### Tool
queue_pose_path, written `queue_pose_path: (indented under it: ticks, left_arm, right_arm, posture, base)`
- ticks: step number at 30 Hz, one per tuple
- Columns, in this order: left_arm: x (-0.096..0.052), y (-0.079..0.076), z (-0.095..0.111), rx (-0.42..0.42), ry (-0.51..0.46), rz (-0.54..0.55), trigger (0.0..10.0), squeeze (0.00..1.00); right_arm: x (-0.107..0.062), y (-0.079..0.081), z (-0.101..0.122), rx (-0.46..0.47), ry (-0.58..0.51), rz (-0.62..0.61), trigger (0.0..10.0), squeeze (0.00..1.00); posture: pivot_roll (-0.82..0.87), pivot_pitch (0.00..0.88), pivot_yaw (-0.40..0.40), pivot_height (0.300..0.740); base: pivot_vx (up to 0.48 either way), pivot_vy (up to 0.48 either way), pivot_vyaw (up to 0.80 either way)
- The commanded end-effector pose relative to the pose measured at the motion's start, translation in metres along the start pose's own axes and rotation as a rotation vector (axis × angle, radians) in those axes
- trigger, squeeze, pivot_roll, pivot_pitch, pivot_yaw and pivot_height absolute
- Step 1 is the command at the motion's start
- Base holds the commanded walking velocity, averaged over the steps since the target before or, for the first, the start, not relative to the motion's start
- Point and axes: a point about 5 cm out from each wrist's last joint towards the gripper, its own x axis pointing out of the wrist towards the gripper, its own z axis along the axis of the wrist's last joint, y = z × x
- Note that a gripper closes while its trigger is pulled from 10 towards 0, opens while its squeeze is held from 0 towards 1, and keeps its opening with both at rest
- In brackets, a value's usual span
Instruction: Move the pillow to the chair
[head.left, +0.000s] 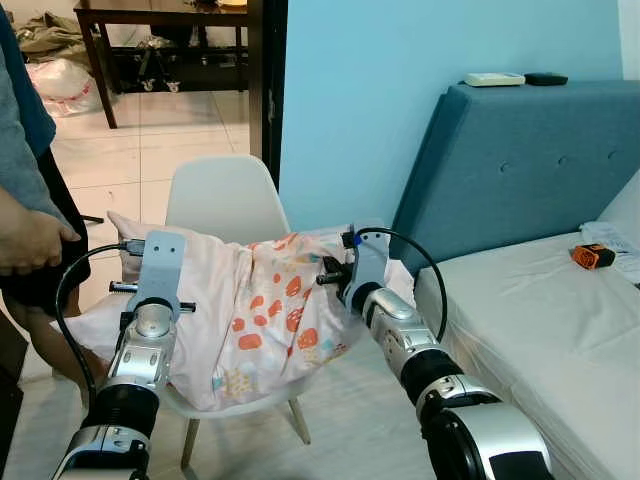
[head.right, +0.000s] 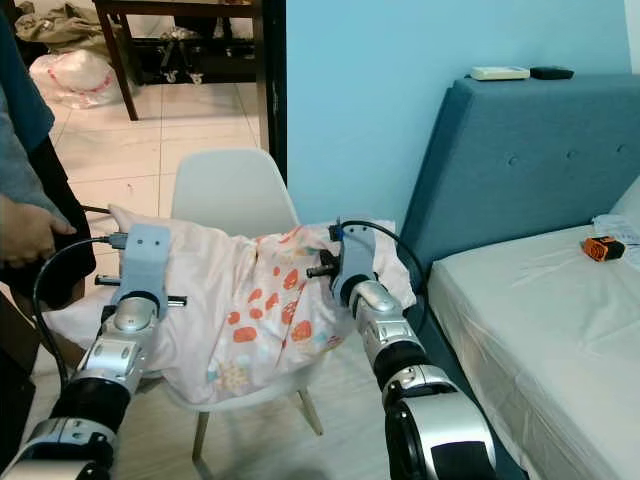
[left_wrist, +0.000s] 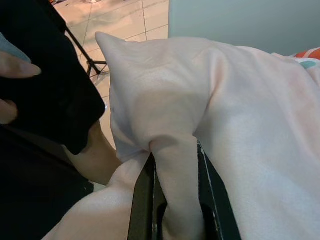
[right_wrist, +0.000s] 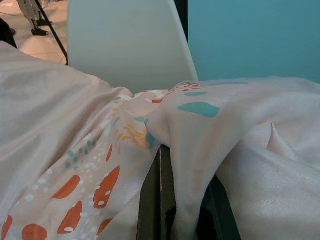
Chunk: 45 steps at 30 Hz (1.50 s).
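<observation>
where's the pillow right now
The pillow lies on the white chair in front of the robot, left of the bed, with the left gripper and right gripper each pinching a fold of it.

Two head cameras look down and forward, and both see the white plastic chair (head.left: 225, 200). Each wrist camera sits very close to the soft pink patterned pillow (left_wrist: 240, 125).

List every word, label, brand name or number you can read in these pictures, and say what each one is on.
No text can be read anywhere in these pictures.
The pillow on the chair carries only a pattern of orange and teal shapes, no letters.
The small orange thing on the bed is too small to show any label.
The white remote and the black remote on the headboard show no legible marks.
</observation>
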Motion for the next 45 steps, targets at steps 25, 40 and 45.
queue_pose_path:
  ticks: [25, 40, 45]
  left_arm:
    - [-0.0030, -0.0109, 0.0067, -0.002, -0.029, -0.048, 10.0, 0.00]
    - [-0.0032, -0.0113, 0.0066, 0.000, -0.029, -0.054, 10.0, 0.00]
    - [-0.0033, -0.0111, 0.0053, 0.002, -0.023, -0.056, 10.0, 0.00]
  right_arm:
    - [0.0013, 0.0037, 0.0061, -0.004, -0.047, 0.015, 10.0, 0.00]
    - [0.0013, 0.0055, 0.0047, -0.004, -0.046, 0.020, 10.0, 0.00]
    - [0.0018, 0.0055, 0.0049, 0.007, -0.039, 0.016, 10.0, 0.00]
  posture:
    - [0.05, 0.024, -0.078, 0.647]
    - [0.06, 0.017, -0.081, 0.647]
    - [0.06, 0.017, -0.081, 0.647]
  base:
    - [0.000, 0.000, 0.00]
    - [0.000, 0.000, 0.00]
    - [0.000, 0.000, 0.00]
